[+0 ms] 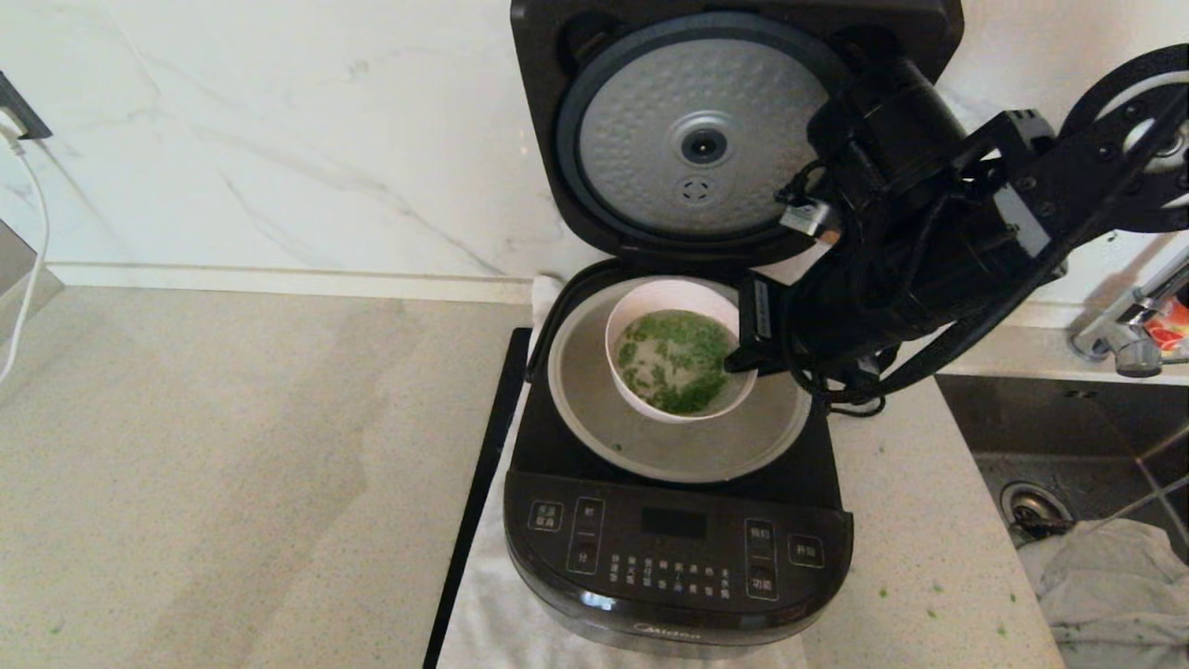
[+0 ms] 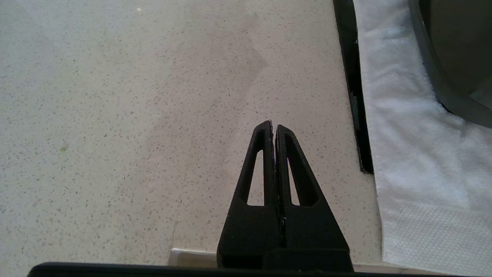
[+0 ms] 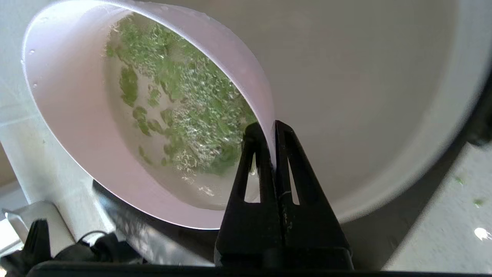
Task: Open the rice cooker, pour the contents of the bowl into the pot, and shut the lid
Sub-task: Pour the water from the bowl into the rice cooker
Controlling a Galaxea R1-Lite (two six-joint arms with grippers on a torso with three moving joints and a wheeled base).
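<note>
The black rice cooker (image 1: 676,548) stands on the counter with its lid (image 1: 697,139) swung up, dimpled silver disc facing me. Inside sits the grey pot (image 1: 594,409). Above the pot's opening hangs the pale pink bowl (image 1: 650,302), holding chopped green bits in liquid (image 1: 678,360). My right gripper (image 1: 743,358) is shut on the bowl's rim at its right side. In the right wrist view the bowl (image 3: 73,115) is pinched at the rim by the gripper (image 3: 270,129), one finger inside, one outside, with the pot (image 3: 384,96) beneath. The left gripper (image 2: 272,127) is shut over bare counter, left of the cooker.
A white towel (image 2: 403,154) lies under the cooker, with a black strip (image 1: 483,483) along its left edge. A sink (image 1: 1068,446) with a faucet (image 1: 1124,334) and a crumpled cloth (image 1: 1115,576) lies to the right. A marble wall stands behind. Green specks dot the counter.
</note>
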